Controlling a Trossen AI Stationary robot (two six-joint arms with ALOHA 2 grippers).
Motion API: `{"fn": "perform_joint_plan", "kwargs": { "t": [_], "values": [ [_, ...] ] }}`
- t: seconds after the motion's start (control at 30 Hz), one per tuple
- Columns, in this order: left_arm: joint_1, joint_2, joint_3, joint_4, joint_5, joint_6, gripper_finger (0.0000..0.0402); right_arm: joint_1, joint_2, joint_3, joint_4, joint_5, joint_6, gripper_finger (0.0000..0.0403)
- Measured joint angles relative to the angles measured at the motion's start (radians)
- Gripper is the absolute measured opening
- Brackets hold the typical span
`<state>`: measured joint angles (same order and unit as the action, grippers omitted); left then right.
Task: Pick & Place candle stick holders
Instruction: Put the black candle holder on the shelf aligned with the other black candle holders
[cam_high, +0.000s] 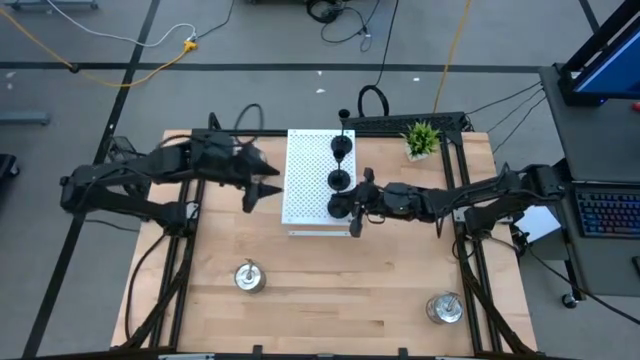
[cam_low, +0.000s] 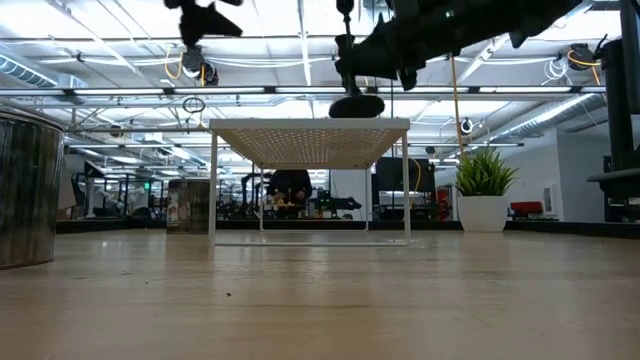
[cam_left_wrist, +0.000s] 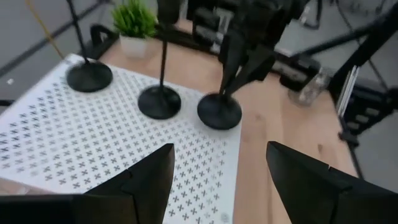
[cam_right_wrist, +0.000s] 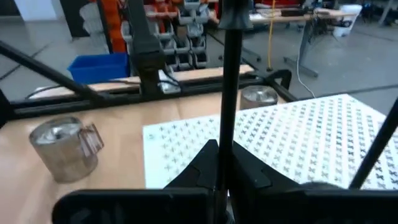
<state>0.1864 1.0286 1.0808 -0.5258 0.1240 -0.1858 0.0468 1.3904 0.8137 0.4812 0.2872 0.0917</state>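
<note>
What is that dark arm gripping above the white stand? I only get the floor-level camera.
Observer: The right gripper is shut on the thin stem of a black candle stick holder, near the corner of the white board.
Operator: Are there more up there?
Observer: Yes. A second black holder and a third black holder stand in a row with it.
Operator: And the shiny thing on my left?
Observer: A silver can on the wooden table. Another silver one stands further right.
Operator: And the other arm?
Observer: The left gripper hovers open and empty at the board's left edge.
</note>
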Motion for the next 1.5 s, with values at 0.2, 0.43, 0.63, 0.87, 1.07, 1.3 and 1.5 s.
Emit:
{"fn": "perform_joint_plan", "kwargs": {
  "t": [0.2, 0.43, 0.63, 0.87, 1.07, 1.3, 1.5],
  "values": [
    [0.000, -0.093, -0.015, -0.004, -0.021, -0.007, 0.0258, -0.010, 0.000, -0.062, 0.096, 0.001, 0.024, 0.0007],
    [0.000, -0.120, -0.015, -0.022, -0.021, -0.003, 0.0257, -0.015, 0.001, -0.095, 0.136, 0.023, 0.045, 0.0007],
    [-0.001, -0.119, -0.015, -0.025, -0.022, 0.002, 0.0257, -0.016, 0.000, -0.094, 0.133, 0.024, 0.065, 0.0008],
    [0.000, -0.118, -0.015, -0.024, -0.023, 0.008, 0.0257, -0.020, 0.006, -0.094, 0.138, 0.024, 0.081, 0.0008],
    [0.000, -0.113, -0.015, -0.022, -0.023, 0.015, 0.0257, -0.019, 0.058, -0.092, 0.177, 0.025, 0.105, 0.0008],
    [0.000, -0.113, -0.015, -0.023, -0.022, 0.015, 0.0257, -0.019, 0.066, -0.091, 0.188, 0.024, 0.094, 0.0008],
    [-0.001, -0.113, -0.015, -0.024, -0.022, 0.021, 0.0257, -0.019, 0.066, -0.091, 0.186, 0.024, 0.095, 0.0018]
  ]
}}
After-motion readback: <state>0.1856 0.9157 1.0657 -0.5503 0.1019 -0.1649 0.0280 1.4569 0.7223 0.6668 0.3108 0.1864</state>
